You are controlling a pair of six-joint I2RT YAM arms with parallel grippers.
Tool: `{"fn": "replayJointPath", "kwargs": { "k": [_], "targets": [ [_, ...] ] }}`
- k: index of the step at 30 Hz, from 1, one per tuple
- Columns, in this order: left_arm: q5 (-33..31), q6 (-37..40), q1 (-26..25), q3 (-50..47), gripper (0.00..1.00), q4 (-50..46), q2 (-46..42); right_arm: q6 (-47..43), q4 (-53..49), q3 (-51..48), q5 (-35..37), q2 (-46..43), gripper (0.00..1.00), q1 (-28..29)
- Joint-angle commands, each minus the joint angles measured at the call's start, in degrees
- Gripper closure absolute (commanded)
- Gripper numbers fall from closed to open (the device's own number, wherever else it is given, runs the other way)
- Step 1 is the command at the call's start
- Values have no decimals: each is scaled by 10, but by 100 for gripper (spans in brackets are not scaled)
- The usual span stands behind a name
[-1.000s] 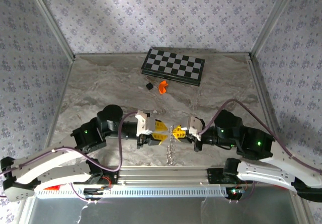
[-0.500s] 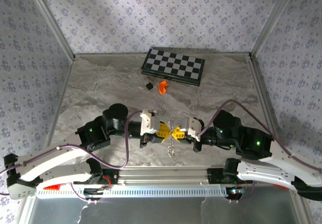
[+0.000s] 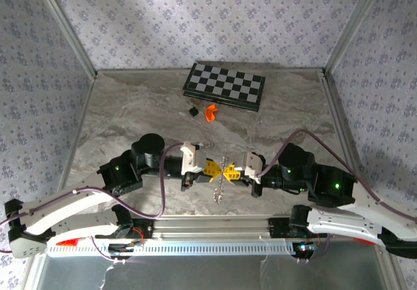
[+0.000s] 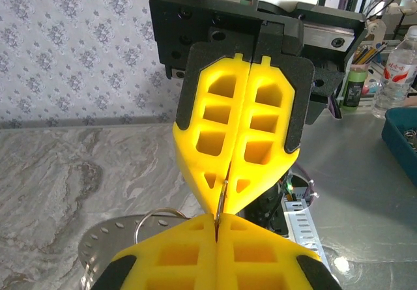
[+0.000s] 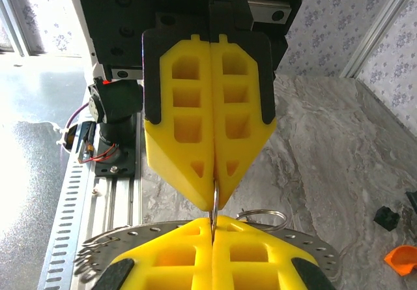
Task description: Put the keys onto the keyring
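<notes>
My left gripper (image 3: 212,169) and right gripper (image 3: 229,171) meet tip to tip over the near middle of the table. A flat metal disc hangs between them, seen edge-on from above. In the left wrist view my left gripper (image 4: 216,230) is shut on a thin metal ring (image 4: 222,202) seen edge-on, and the right gripper (image 4: 228,195) facing it pinches the same ring. The right wrist view mirrors this: right gripper (image 5: 213,225), ring edge (image 5: 214,205), left gripper (image 5: 215,195). Below hang the perforated metal disc (image 5: 311,246) and a small split ring (image 5: 264,214). The keys are hidden.
A black-and-white chessboard (image 3: 225,87) lies at the back. In front of it sit a small black cube (image 3: 193,111) and an orange curved piece (image 3: 210,112). A slotted metal rail (image 3: 215,247) runs along the near edge under both arm bases.
The left arm slid right until its fingertips met the right gripper's tips, and it shut there. The hanging metal disc shifted slightly. The right arm barely moved.
</notes>
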Motion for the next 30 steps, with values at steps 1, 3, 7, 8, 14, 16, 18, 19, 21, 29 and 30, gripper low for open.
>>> {"fn": "replayJointPath", "kwargs": {
  "k": [1,3,7,8,14,16,18,19,21,29,30],
  "targets": [
    [25,-11,-3,6,100,40,5,-4,9,19,16,-3,100,6],
    [33,-16,-3,3,99,50,8,-4,10,20,17,-2,100,7],
    [40,-21,-3,3,90,60,14,-5,8,21,18,-2,100,9],
    [42,-22,-3,3,90,62,14,-5,7,22,18,-3,100,10],
    [48,-26,-3,0,91,64,11,-11,3,23,21,-4,100,12],
    [49,-26,-3,-1,92,65,12,-11,3,23,23,-3,100,12],
    [50,-26,-3,-1,94,65,12,-11,5,22,22,-5,100,12],
    [52,-26,-3,-2,95,66,11,-11,5,22,22,-4,100,12],
    [55,-26,-3,-2,97,67,12,-11,5,22,24,-3,100,12],
    [52,-23,-3,-7,100,66,14,-5,6,20,38,-3,100,13],
    [43,-22,-3,-8,100,64,14,-2,7,20,41,-5,98,13]
  ]
}}
